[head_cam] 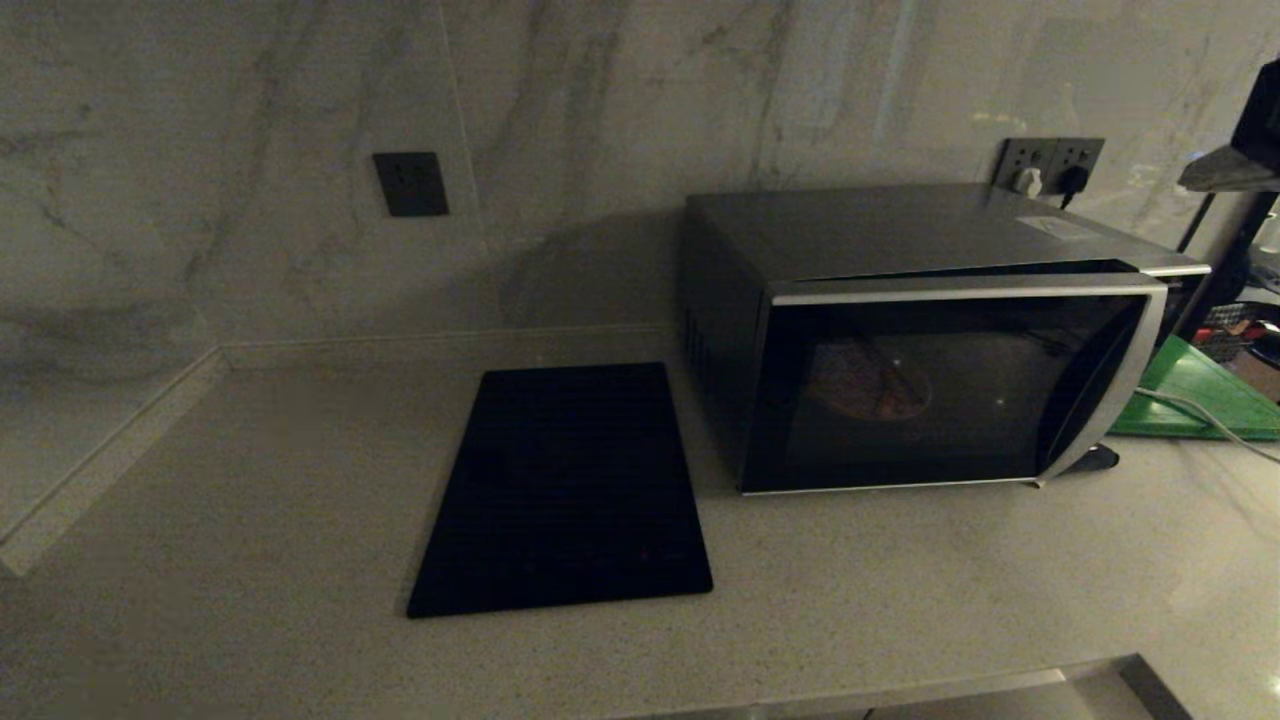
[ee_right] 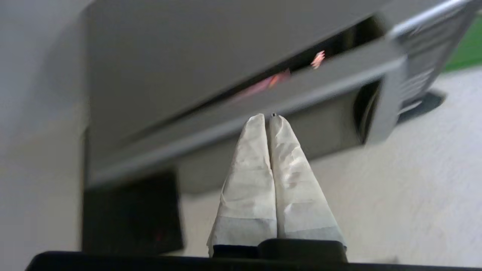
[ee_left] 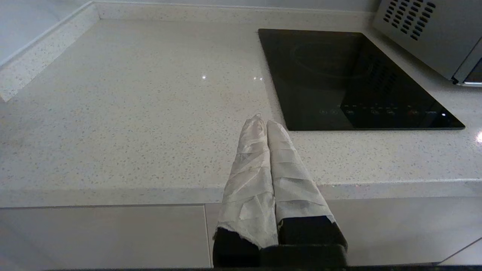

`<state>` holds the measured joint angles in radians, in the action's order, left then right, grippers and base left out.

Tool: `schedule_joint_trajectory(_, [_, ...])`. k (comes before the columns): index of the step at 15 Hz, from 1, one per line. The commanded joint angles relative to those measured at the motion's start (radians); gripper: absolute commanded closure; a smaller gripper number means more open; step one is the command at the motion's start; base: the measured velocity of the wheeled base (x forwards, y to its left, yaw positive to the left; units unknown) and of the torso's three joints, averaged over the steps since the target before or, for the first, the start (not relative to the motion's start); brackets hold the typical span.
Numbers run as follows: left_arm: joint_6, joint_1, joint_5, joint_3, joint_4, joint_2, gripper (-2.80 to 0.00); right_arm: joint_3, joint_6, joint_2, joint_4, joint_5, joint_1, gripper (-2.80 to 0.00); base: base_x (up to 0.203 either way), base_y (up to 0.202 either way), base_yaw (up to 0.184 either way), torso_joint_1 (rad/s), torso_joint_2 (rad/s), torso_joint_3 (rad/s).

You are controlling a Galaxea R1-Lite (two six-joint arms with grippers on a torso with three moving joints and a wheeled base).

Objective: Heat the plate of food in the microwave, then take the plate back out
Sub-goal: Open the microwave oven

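The silver-grey microwave (head_cam: 900, 340) stands on the counter at the back right. Its black glass door (head_cam: 940, 400) sits slightly ajar, with a thin gap along its top edge. Through the glass I faintly see the round plate of food (head_cam: 868, 388) inside. My right gripper (ee_right: 266, 117) is shut and holds nothing; it hovers in front of the door of the microwave (ee_right: 211, 67), where reddish glints show in the gap. My left gripper (ee_left: 263, 121) is shut and empty over the counter's front edge, near the cooktop. Neither arm shows in the head view.
A flat black cooktop (head_cam: 565, 490) lies left of the microwave, also seen as the cooktop (ee_left: 350, 79) ahead of my left gripper. A green board (head_cam: 1195, 395) and a white cable lie to the microwave's right, beside a dark shelf (head_cam: 1240, 170). Wall sockets sit behind.
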<state>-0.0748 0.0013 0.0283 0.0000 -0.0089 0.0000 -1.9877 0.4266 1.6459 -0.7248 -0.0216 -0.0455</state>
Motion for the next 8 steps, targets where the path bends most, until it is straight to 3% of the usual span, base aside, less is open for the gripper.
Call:
schedule_joint_trajectory(1, [0.0, 0.0, 0.001, 0.0, 0.0, 0.002, 0.0, 0.0, -0.01, 0.098, 0.09, -0.071, -0.013, 0.0, 0.0, 0.0, 0.0, 0.0, 0.0, 0.0])
schedule_joint_trajectory(3, [0.0, 0.0, 0.001, 0.0, 0.0, 0.002, 0.0, -0.001, -0.048, 0.152, 0.144, -0.142, -0.033, 0.0, 0.0, 0.0, 0.0, 0.0, 0.0, 0.0])
schedule_joint_trajectory(8, [0.0, 0.0, 0.001, 0.0, 0.0, 0.002, 0.0, -0.002, -0.115, 0.21, 0.223, -0.193, -0.05, 0.0, 0.0, 0.0, 0.0, 0.0, 0.0, 0.0])
